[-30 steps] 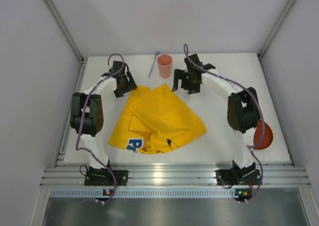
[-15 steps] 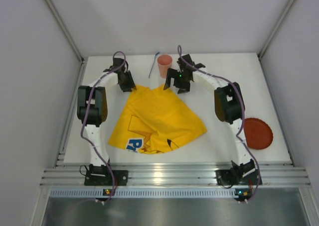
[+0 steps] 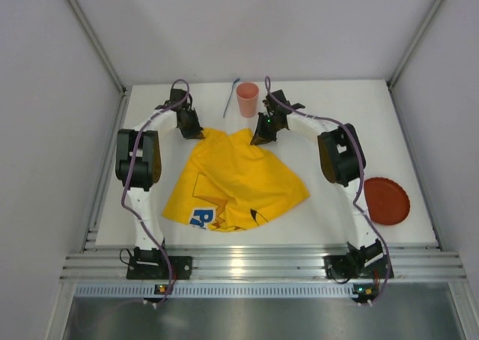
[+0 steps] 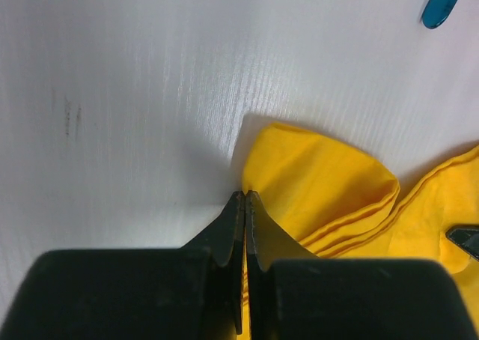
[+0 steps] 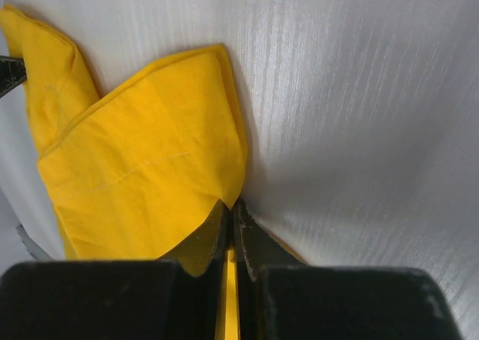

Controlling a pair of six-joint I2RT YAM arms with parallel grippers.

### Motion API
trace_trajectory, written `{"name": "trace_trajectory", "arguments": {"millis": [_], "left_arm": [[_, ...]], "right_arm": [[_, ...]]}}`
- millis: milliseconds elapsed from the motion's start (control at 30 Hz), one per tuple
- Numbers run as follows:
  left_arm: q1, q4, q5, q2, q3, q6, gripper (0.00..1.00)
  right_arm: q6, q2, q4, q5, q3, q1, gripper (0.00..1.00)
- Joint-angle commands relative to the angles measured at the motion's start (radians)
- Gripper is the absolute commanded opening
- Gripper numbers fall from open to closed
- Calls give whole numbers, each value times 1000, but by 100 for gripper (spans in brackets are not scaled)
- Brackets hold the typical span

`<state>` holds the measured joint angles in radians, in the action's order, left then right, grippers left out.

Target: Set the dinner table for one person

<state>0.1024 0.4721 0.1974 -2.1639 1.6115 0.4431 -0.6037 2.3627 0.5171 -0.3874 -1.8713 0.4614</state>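
Observation:
A crumpled yellow cloth [image 3: 236,177] with a cartoon print lies in the middle of the white dinner table [image 3: 322,213]. At its far left corner my left gripper [image 3: 193,133] is shut on the cloth's edge [image 4: 314,183], yellow fabric showing between the fingers. My right gripper [image 3: 258,139] is shut on the cloth's far right corner [image 5: 150,160], a yellow strip pinched in its jaws. Behind the cloth stands a pink cup [image 3: 247,99] with a blue utensil [image 3: 230,99] lying to its left. A red plate [image 3: 387,200] lies at the right edge.
White walls close in the table on the left, back and right. An aluminium rail [image 3: 254,265] runs along the near edge, where both arm bases sit. The blue utensil's tip [image 4: 444,1] shows in the left wrist view.
Both arms came down onto the cloth's far corners and both grippers went from open to shut on the fabric. The right arm swung left, uncovering the red plate.

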Motion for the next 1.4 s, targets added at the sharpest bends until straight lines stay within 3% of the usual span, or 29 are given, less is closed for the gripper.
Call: {"name": "trace_trajectory", "arguments": {"millis": [0,133,333,533,700,933,1300,1367], "left_arm": [[-1,54,-7,7,-16,-3,0],[-20,92,-67,44,-27,-9,0],[-30,94,-124,125,-87,-9,0],[-27,62,-131,176,-157,42,0],[-24,69,-220,228,-183,57,0],[-24,86,-266,245,-133,48,0],[-24,129,-254,153,42,19,0],[-24,155,-242,107,94,10,15]], "right_arm": [[36,-14,41,42,40,8,0],[68,-88,98,134,96,-33,0],[133,-244,144,281,219,-193,0],[225,-244,185,311,209,-256,0],[222,-221,244,384,175,-257,0],[160,-267,328,604,239,-305,0],[145,-249,389,631,118,-342,0],[142,-249,402,618,112,-345,0]]}}
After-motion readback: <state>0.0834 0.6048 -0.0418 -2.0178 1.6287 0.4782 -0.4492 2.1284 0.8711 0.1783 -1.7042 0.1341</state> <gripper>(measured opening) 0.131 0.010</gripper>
